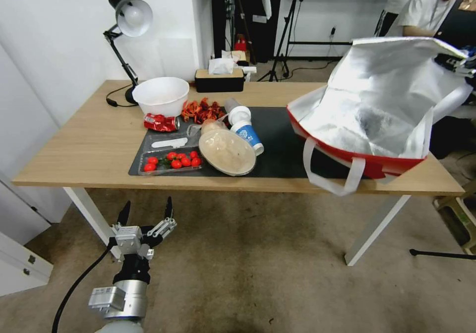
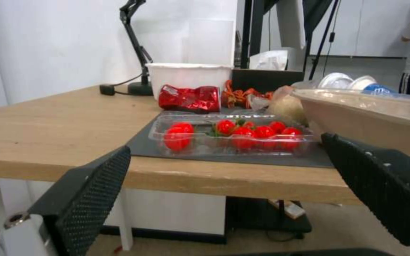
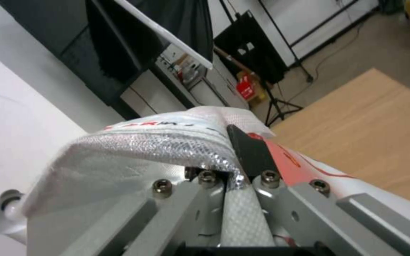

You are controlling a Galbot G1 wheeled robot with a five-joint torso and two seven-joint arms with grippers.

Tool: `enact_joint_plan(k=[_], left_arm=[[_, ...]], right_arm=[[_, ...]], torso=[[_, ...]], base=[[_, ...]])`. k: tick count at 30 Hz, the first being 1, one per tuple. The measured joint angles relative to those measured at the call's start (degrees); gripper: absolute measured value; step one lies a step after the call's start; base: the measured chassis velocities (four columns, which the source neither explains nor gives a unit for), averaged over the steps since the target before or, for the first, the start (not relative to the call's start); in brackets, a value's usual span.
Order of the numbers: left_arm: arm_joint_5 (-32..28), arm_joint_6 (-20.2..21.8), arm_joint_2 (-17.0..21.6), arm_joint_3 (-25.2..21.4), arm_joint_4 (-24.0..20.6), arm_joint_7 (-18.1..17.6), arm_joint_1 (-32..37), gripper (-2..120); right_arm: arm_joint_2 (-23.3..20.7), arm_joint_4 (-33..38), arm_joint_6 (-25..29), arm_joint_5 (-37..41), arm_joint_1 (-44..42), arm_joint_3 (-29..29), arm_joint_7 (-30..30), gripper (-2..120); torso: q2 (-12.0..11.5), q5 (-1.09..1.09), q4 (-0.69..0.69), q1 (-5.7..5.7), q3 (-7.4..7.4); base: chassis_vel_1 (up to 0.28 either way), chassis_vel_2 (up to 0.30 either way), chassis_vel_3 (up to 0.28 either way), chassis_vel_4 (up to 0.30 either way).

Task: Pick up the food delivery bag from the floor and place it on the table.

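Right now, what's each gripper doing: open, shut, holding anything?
Left gripper: open, empty, low in front of the table.
Right gripper: shut on the food delivery bag rim.

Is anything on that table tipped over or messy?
Yes. The food delivery bag sits tilted at the table edge, mouth gaping, one strap dangling over the side, the right gripper shut on its rim. A paper cup lies on its side, and a red can looks crushed.
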Motion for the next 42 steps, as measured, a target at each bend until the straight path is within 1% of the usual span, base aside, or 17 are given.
enact_joint_plan(k=[1, 6, 8, 9, 10, 11, 12, 13, 14, 16, 17, 19, 20, 23, 28, 41, 42], left_arm=[[0.2, 0.0, -0.2, 0.0, 0.0, 0.0, 0.1, 100], [0.4, 0.0, -0.3, 0.0, 0.0, 0.0, 0.1, 100], [0.6, 0.0, -0.4, 0.1, 0.0, 0.0, 0.1, 100], [0.6, 0.0, -0.4, 0.1, 0.0, 0.0, 0.1, 100], [0.6, 0.0, -0.5, 0.1, 0.0, 0.0, 0.0, 100], [0.7, 0.0, -0.6, 0.1, 0.1, 0.0, 0.0, 100], [0.7, 0.0, -0.6, 0.1, 0.1, 0.0, 0.0, 100], [0.8, 0.0, -0.7, 0.1, 0.1, 0.0, 0.0, 100], [0.8, 0.0, -0.8, 0.2, 0.1, 0.0, 0.0, 100], [0.8, 0.0, -0.8, 0.2, 0.1, 0.0, 0.0, 100], [0.8, 0.0, -0.8, 0.2, 0.1, 0.0, 0.1, 100], [0.8, 0.1, -0.8, 0.0, 0.0, 0.0, 0.2, 100], [0.8, 0.1, -0.8, 0.0, 0.0, 0.0, 0.2, 100], [0.8, 0.1, -0.8, 0.0, 0.2, -0.1, 0.2, 100], [0.9, 0.1, -0.9, 0.0, 0.4, -0.2, 0.3, 100], [1.0, 0.0, -0.9, -0.1, 0.3, -0.2, 0.6, 100], [1.0, -0.1, -0.9, -0.2, 0.2, -0.2, 0.7, 100]], right_arm=[[-1.1, -1.6, 0.0, -2.1, -0.6, -0.5, -2.5, 0], [-2.1, -3.9, 0.2, -6.9, 0.0, -3.7, -7.1, 0], [-2.2, -5.3, 0.7, -9.7, 3.0, -8.6, -10.5, 0], [-2.2, -5.3, 0.7, -9.7, 3.0, -8.6, -10.5, 0], [-1.5, -5.9, 0.8, -10.8, 5.6, -13.1, -11.5, 0], [0.0, -6.9, 0.7, -12.0, 11.4, -21.0, -12.2, 0], [0.0, -6.9, 0.7, -12.0, 11.4, -21.0, -12.2, 0], [0.7, -7.3, 0.6, -12.3, 15.0, -24.7, -12.2, 0], [1.5, -7.6, 0.5, -12.5, 18.3, -27.7, -12.2, 0], [2.0, -7.8, 0.4, -12.7, 20.2, -29.3, -12.2, 0], [2.9, -8.1, 0.4, -13.0, 23.8, -32.2, -12.1, 0], [5.0, -9.0, 0.3, -13.6, 32.0, -38.3, -11.5, 0], [5.0, -9.0, 0.3, -13.6, 32.0, -38.3, -11.5, 0], [6.8, -10.5, 0.0, -14.1, 41.5, -45.8, -9.1, 0], [7.1, -11.2, -1.0, -14.0, 44.1, -47.7, -7.0, 0], [8.6, -13.1, -2.6, -14.4, 48.5, -52.0, -6.4, 0], [8.8, -13.3, -2.6, -14.7, 49.4, -52.7, -6.5, 4]], torso=[[0.0, 0.0, 0.0, 0.0, 0.0], [0.0, 0.01, -0.01, 0.0, 0.0], [0.0, -0.04, -0.01, 0.0, 0.0], [0.0, -0.04, -0.01, 0.0, 0.0], [0.0, -0.1, -0.01, -0.01, -0.02], [0.0, 0.14, -0.04, -0.01, 0.0], [0.0, 0.14, -0.04, -0.01, 0.0], [0.0, 0.14, -0.01, -0.01, 0.01], [0.0, 0.05, 0.01, -0.01, 0.0], [0.0, 0.0, 0.01, -0.01, 0.0], [0.0, -0.04, -0.01, -0.01, 0.0], [0.0, 0.0, 0.0, -0.01, 0.0], [0.0, 0.0, 0.0, -0.01, 0.0], [0.0, -0.01, 0.01, 0.0, 0.0], [0.0, -0.01, -0.01, 0.0, 0.01], [0.0, 0.0, -0.01, -0.01, 0.0], [0.0, 0.0, 0.0, 0.0, 0.0]], base=[[0.0, 0.0, 0.0, 0.0], [0.0, 0.0, 0.0, 0.0], [0.0, 0.0, 0.0, 0.0], [0.0, 0.0, 0.0, 0.0], [0.0, 0.0, 0.0, 0.0], [0.0, 0.0, 0.0, 0.0], [0.0, 0.0, 0.0, 0.0], [0.0, 0.0, 0.0, 0.0], [0.0, 0.0, 0.0, 0.0], [0.0, 0.0, 0.0, 0.0], [0.0, 0.0, 0.0, 0.0], [0.0, 0.0, 0.0, 0.0], [0.0, 0.0, 0.0, 0.0], [0.0, 0.0, 0.0, 0.0], [0.0, 0.0, 0.0, 0.0], [0.0, 0.0, 0.0, 0.0], [0.0, 0.0, 0.0, 0.0]])
